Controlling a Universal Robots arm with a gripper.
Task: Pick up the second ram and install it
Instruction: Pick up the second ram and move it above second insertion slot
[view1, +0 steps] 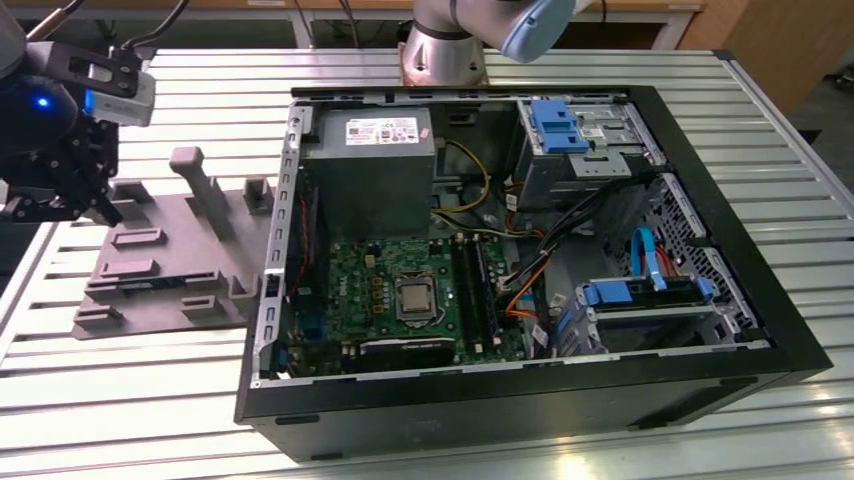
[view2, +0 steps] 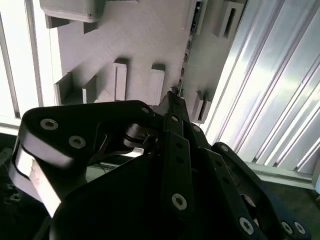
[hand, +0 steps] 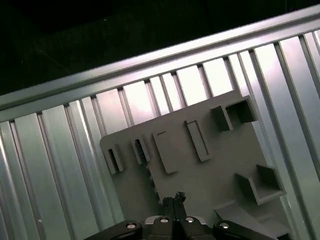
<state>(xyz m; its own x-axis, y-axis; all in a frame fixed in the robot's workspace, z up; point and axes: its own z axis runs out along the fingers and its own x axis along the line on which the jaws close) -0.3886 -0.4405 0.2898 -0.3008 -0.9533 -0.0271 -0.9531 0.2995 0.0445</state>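
**Operator:** Where is the second ram?

**Spotter:** Your second ram (view2: 189, 45) looks to be the thin dark strip standing on edge along one side of the grey tray (view1: 160, 268), as the second wrist view has it. You see it edge-on there, so I take it for the stick rather than swear to it. It sits at the tray, outside the computer case (view1: 534, 400).

**Operator:** And the gripper?

**Spotter:** Your gripper (view2: 173, 96) hovers over the tray at the exterior view's left. Its fingertips are drawn together with no gap between them. In the second wrist view the tips lie just beside one end of that strip; whether they touch it, I cannot tell you.

**Operator:** What lies around it?

**Spotter:** The tray rests flat on the slatted metal table (view1: 134, 400), raised blocks upward. Just beside it, toward the exterior view's right, you have the open case. The green motherboard (view1: 387, 290) lies on its floor, and the long black slots (view1: 474, 285) run beside the processor socket (view1: 414, 297). The arm's base (view1: 447, 50) stands on the far side of the case.
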